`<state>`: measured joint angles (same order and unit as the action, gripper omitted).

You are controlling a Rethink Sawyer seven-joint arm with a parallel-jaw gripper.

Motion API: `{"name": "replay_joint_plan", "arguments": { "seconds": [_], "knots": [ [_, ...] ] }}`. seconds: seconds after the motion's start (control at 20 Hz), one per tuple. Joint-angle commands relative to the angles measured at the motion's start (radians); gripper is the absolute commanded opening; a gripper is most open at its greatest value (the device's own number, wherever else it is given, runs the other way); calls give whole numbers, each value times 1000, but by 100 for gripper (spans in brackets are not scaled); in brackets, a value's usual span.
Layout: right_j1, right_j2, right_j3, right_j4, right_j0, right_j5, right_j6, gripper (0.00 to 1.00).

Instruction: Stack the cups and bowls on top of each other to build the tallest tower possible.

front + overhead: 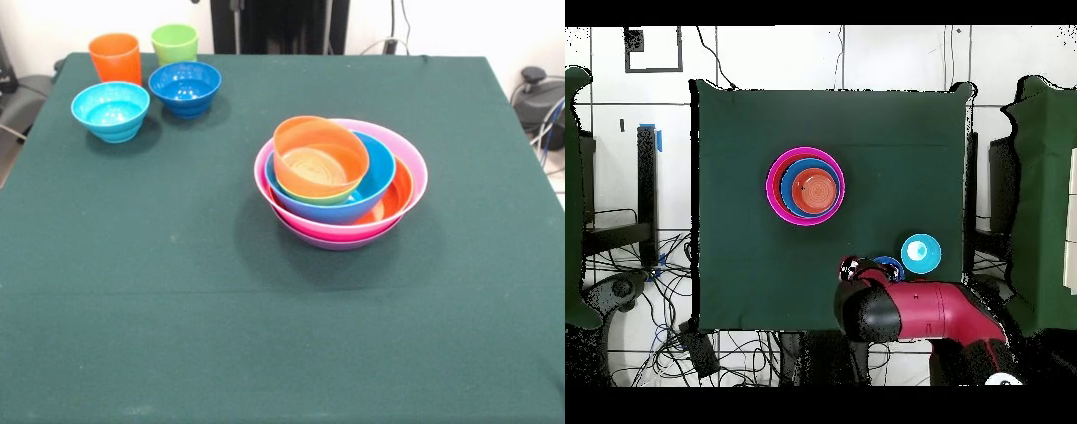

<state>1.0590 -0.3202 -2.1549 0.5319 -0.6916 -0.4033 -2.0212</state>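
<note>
The tower stands slightly right of centre in the front view on the green tablecloth: a purple bowl at the bottom, a large pink bowl nested in it, then a large orange bowl, a large blue bowl, a sliver of lime green bowl, and a small orange bowl on top, tilted toward the lower left. In the overhead view the same pile sits just above the middle of the cloth. At the upper left of the front view four loose pieces are grouped close together: an orange cup and a lime green cup upright at the back, a light blue bowl and a dark blue bowl in front of them, all well apart from the tower. In the overhead view the red arm lies at the lower right, covering most of that group; only the light blue bowl and a rim of the dark blue one show beside it. The gripper is partly visible at the arm's upper left end; I cannot tell how it is set.
</note>
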Motion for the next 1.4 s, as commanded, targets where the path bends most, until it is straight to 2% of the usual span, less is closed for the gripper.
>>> {"name": "replay_joint_plan", "arguments": {
  "seconds": [0.05, 0.15, 0.25, 0.6, 0.9, 1.2, 1.4],
  "knots": [
    [-239, 33, 69, 165, 73, 133, -24, 100],
    [-338, 82, 109, 213, 96, 250, -55, 100],
    [-383, 77, 130, 226, 82, 278, -40, 100],
    [-399, 65, 175, 266, 76, 292, 2, 100],
    [-452, -16, 222, 271, 25, 233, 71, 100],
    [-461, -110, 182, 220, -45, 145, 125, 100],
    [-478, -171, 152, 211, -101, 142, 128, 100]
  ]
}}
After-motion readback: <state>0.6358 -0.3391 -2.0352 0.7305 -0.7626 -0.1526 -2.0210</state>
